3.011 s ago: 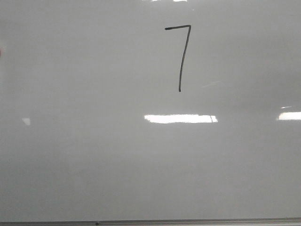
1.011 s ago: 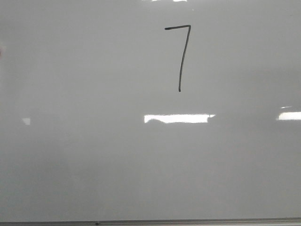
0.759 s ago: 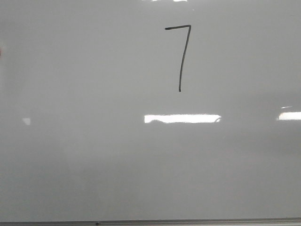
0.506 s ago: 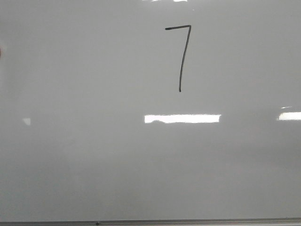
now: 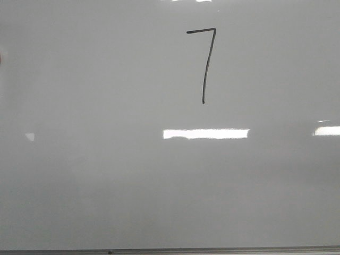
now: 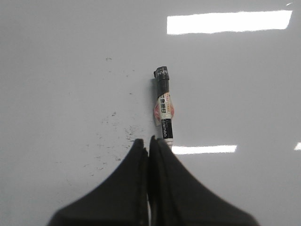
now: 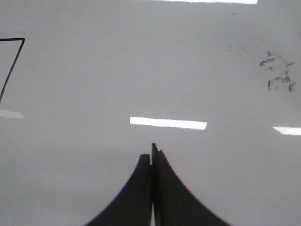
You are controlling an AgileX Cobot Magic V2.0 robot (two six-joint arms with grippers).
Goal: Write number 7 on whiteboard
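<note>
7 (image 5: 204,64) on board (image 5: 106,175) is unchanged from a moment ago, both strokes complete, so the task looks done. Left gripper (image 6: 148,146) clenched empty, marker (image 6: 163,106) lying just ahead of its fingertips. Right gripper (image 7: 151,157) clenched empty, 7 far off to its side.

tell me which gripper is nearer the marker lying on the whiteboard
Left. The marker lies on the whiteboard just past the left gripper, its fingers shut. The right gripper, also shut, shows no marker in its view, only the number 7 off to one side.
</note>
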